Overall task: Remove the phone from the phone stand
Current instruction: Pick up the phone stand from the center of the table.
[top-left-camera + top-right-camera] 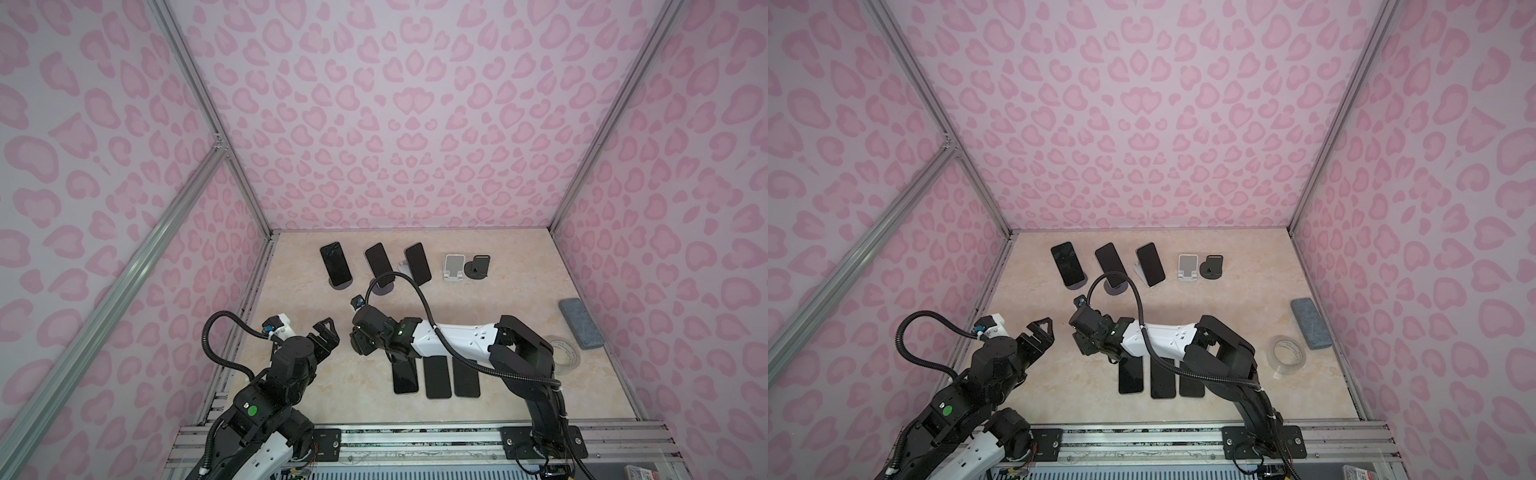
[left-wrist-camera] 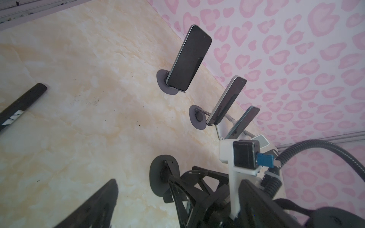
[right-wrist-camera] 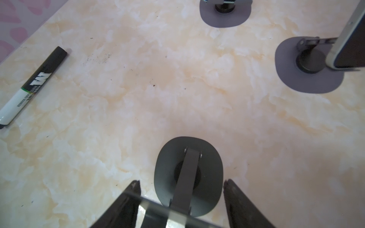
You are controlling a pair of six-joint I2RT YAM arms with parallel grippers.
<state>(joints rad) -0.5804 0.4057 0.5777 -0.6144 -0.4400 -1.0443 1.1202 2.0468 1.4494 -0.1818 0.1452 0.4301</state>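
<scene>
My right gripper (image 3: 180, 182) reaches down over a dark grey phone stand (image 3: 207, 167) near the middle of the table. Its fingers are partly open on either side of the stand's bare arm. In the left wrist view the same stand (image 2: 158, 173) shows next to the right gripper's fingers. In both top views the right gripper (image 1: 360, 343) (image 1: 1084, 343) hides that stand. Just to its left my left gripper (image 1: 328, 332) (image 1: 1040, 332) hangs open with nothing in it.
Three phones (image 1: 379, 262) lean on stands along the back wall, beside an empty white stand (image 1: 454, 268) and a black one (image 1: 480, 268). Three phones (image 1: 437, 376) lie flat under the right arm. A tape roll (image 1: 565, 353), a grey block (image 1: 581, 323) and a marker (image 3: 33, 84) also lie here.
</scene>
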